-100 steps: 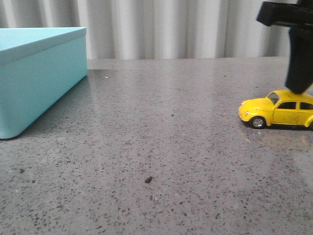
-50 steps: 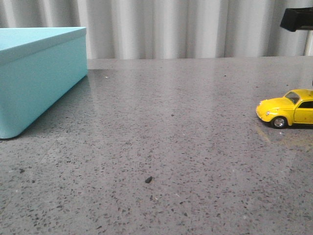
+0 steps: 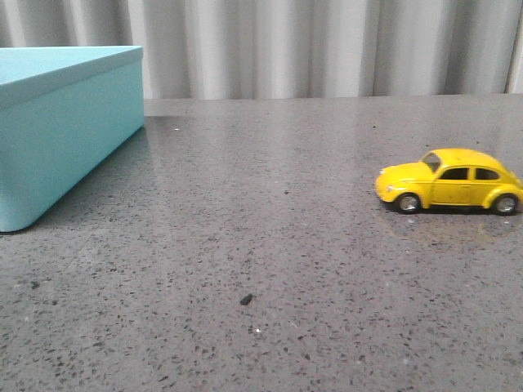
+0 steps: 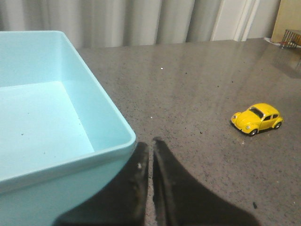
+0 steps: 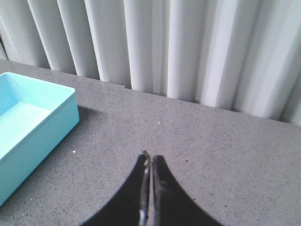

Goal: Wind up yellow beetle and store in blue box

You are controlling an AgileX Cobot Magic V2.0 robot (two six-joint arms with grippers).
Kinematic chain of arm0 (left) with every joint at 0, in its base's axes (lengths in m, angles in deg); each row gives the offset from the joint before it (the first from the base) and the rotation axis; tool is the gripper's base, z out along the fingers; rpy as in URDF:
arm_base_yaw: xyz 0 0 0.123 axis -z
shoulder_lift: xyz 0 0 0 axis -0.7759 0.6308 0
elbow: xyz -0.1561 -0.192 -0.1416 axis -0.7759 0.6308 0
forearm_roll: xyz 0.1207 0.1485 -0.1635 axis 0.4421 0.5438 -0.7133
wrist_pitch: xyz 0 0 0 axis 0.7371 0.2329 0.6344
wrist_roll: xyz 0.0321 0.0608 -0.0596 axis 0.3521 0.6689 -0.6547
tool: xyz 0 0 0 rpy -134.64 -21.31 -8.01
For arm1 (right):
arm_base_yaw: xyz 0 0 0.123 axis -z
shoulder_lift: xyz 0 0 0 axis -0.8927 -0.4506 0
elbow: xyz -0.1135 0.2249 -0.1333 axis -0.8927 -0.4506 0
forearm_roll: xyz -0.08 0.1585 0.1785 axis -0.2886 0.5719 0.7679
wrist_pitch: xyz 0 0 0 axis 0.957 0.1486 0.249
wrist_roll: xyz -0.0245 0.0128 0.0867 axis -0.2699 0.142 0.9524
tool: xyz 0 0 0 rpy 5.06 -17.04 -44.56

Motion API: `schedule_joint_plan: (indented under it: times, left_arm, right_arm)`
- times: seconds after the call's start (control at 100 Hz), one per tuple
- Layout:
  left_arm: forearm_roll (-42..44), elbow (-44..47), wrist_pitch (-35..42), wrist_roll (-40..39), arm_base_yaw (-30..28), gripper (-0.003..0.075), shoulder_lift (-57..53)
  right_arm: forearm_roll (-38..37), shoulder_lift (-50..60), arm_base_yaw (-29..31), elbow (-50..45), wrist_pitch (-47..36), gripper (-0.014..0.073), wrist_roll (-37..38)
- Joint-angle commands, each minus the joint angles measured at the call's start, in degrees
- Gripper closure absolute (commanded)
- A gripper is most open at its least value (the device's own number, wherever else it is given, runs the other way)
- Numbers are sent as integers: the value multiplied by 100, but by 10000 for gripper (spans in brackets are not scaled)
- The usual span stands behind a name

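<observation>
Yellow beetle [image 3: 449,180] free on table, blue box [image 4: 56,113] open. Both grippers pinched closed, empty; open wide before grasping roof.

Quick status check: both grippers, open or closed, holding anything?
Left gripper: closed, holding nothing.
Right gripper: closed, holding nothing; the yellow beetle sits free on the table.

no readable text, labels or numbers
</observation>
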Motion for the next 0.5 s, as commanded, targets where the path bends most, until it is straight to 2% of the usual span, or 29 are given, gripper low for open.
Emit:
schedule_joint_plan:
  times: [0.0, 0.27, 0.49]
  left_arm:
    - [-143, -195, 547, -7, 50, 741, 74]
    - [-143, -266, 591, -7, 50, 741, 85]
    - [-84, -803, 177, 497, 50, 741, 628]
  right_arm:
    - [-34, 142, -2, 146, -272, 635, -75]
    - [-34, 501, -115, 109, -232, 635, -141]
    - [-34, 1331, -414, -614, -753, 635, -611]
